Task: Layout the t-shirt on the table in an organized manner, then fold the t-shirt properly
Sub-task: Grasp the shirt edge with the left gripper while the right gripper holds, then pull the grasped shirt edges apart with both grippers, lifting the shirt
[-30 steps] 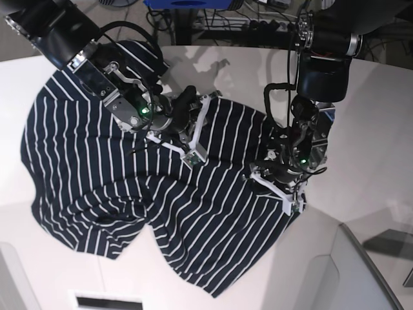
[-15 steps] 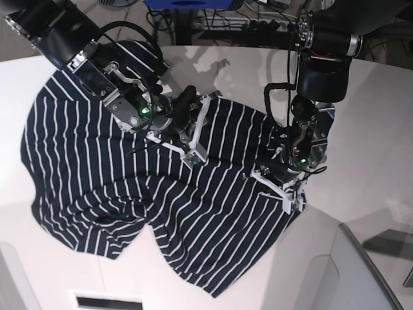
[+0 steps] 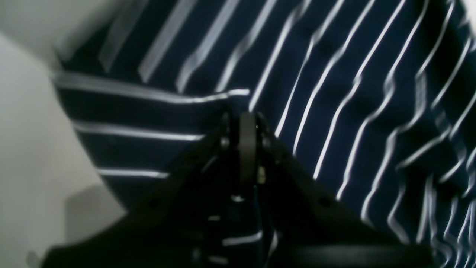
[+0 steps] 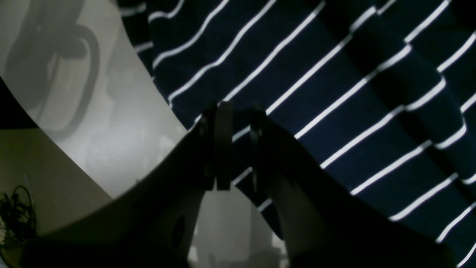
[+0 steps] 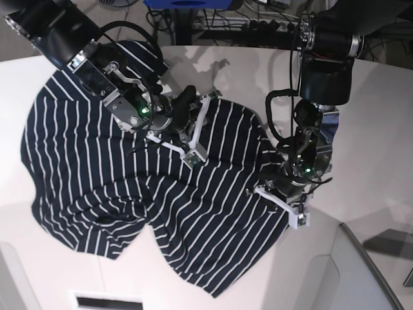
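The dark navy t-shirt point(image 5: 97, 148) with thin white stripes lies rumpled across the white table point(image 5: 374, 129), one fold bunched near the front. In the base view my left gripper point(image 5: 282, 197) is at the shirt's right edge. Its wrist view shows the left gripper point(image 3: 247, 126) shut, pinching striped t-shirt point(image 3: 334, 74) fabric beside bare table point(image 3: 22, 130). At the shirt's far edge, my right gripper point(image 5: 188, 98) is also down on the cloth. Seen from its wrist, the right gripper point(image 4: 234, 123) is shut on the t-shirt point(image 4: 334, 74) hem, with table point(image 4: 111, 111) beyond.
Cables and equipment point(image 5: 258, 26) crowd the floor beyond the table's far edge. The curved table edge point(image 5: 361, 245) drops off at the front right. A dark slot point(image 5: 110, 300) shows at the front. A cable tangle point(image 4: 15, 212) lies off the table.
My left gripper shifted slightly toward the front right and closed on the shirt's right edge. The right arm stayed put.
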You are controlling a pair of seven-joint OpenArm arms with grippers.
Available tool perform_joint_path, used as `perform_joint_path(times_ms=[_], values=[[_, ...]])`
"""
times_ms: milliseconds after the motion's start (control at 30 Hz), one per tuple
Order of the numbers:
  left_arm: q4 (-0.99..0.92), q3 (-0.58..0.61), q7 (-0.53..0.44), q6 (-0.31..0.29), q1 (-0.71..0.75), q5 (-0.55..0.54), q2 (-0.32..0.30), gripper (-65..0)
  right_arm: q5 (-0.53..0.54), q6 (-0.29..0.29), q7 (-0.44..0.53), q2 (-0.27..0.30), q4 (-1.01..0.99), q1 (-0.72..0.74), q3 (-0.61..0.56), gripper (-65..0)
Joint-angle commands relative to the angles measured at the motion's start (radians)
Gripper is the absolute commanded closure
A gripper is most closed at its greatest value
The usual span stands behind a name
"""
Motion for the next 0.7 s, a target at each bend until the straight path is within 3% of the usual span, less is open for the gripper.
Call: perform_joint_path(times_ms=[0, 167, 433, 667], values=[[0.049, -0.004, 0.009, 0.013, -0.001, 0.002, -0.025, 0.0, 0.004, 0.009, 0.017, -0.001, 0.013, 0.017, 0.005, -7.8], [0.227, -0.048, 0.078, 0.025, 0.092, 0.004, -0.068, 0.0, 0.008, 0.009, 0.017, -0.001, 0.015, 0.017, 0.006, -7.8], [0.507, -0.367, 0.193, 0.027, 0.335, 0.013, -0.071, 0.0, 0.011, 0.010, 0.017, -0.001, 0.024, -0.023, 0.143, -7.8], [0.490, -0.456, 0.179, 0.027, 0.463, 0.015, -0.071, 0.0, 0.012, 0.072, 0.017, -0.007, 0.024, -0.054, 0.236, -7.7]])
